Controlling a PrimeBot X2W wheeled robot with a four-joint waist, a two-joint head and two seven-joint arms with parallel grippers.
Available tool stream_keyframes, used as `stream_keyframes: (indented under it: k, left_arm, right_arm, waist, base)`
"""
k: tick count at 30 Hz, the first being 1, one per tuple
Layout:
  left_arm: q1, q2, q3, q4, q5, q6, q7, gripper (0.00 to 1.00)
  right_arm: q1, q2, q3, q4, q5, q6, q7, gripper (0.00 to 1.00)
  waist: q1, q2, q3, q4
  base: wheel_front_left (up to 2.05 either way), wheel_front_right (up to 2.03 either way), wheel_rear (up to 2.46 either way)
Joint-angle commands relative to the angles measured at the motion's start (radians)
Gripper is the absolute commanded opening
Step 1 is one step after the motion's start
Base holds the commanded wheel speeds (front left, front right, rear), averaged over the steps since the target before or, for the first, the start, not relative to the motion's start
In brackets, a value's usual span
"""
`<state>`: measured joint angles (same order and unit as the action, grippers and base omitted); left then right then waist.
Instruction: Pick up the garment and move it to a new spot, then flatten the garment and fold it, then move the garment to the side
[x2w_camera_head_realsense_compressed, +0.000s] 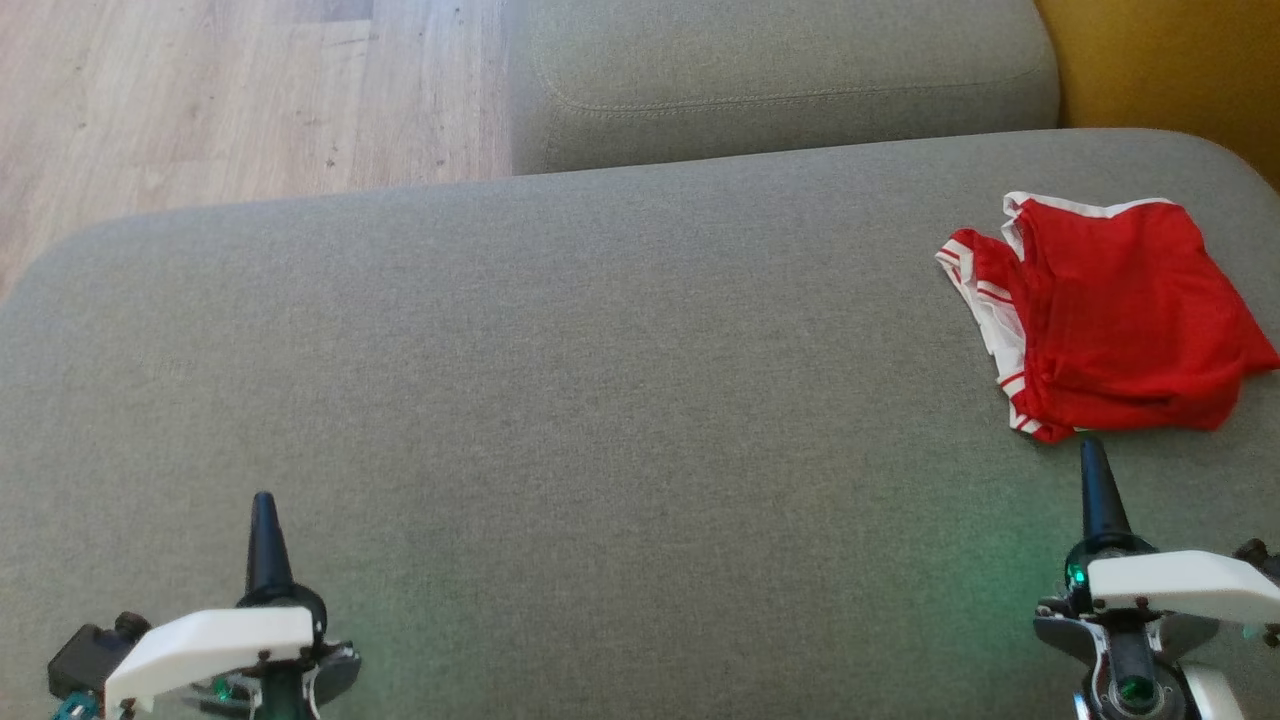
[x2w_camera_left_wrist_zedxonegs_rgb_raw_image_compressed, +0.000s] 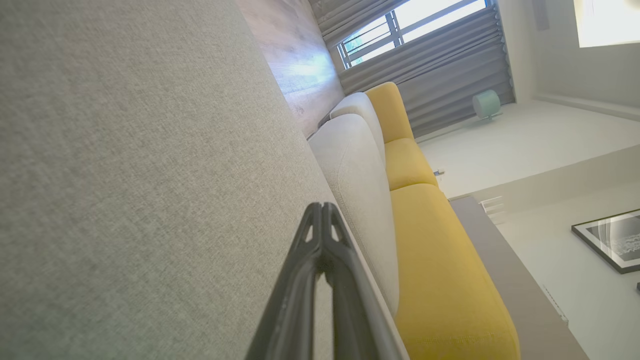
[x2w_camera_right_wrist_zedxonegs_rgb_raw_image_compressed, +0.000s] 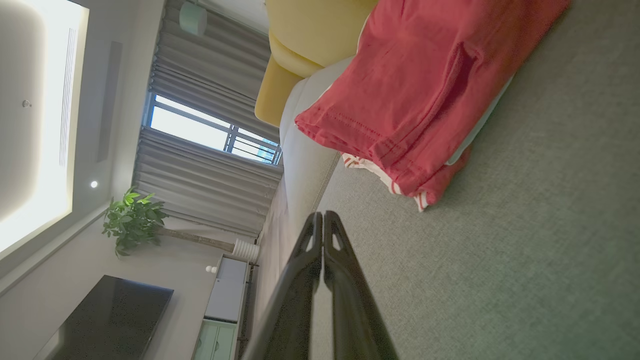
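Head view: left end effector and right end effector point forward, closed; garment near right.

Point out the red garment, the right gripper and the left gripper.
red garment (x2w_camera_head_realsense_compressed: 1120, 320), head view, middle of the cloth.
right gripper (x2w_camera_head_realsense_compressed: 1093, 450), head view, tip of its shut fingers.
left gripper (x2w_camera_head_realsense_compressed: 264, 502), head view, tip of its shut fingers.
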<state>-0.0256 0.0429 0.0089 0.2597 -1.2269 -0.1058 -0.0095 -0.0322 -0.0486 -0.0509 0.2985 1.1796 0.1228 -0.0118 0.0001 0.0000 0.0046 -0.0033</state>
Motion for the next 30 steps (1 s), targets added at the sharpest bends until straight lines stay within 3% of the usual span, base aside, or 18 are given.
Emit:
stream_keyframes:
  k: [1,30]
  left_arm:
    - [-0.055,0.006,0.037,-0.026,-0.030,-0.010,0.010,0.00]
    - [-0.075,0.007,0.087,-0.017,-0.287,-0.021,0.093,0.00]
  right_arm:
    - [-0.060,-0.014,0.006,-0.042,0.038,0.005,0.010,0.00]
    - [-0.070,-0.013,-0.034,-0.051,0.333,0.007,0.086,0.00]
  waist:
    - [0.0000,0.0000,0.000,0.000]
    - [0.0000,0.0000,-0.001,0.002]
  base:
    - [0.00,0.00,0.00]
    - [0.00,0.00,0.00]
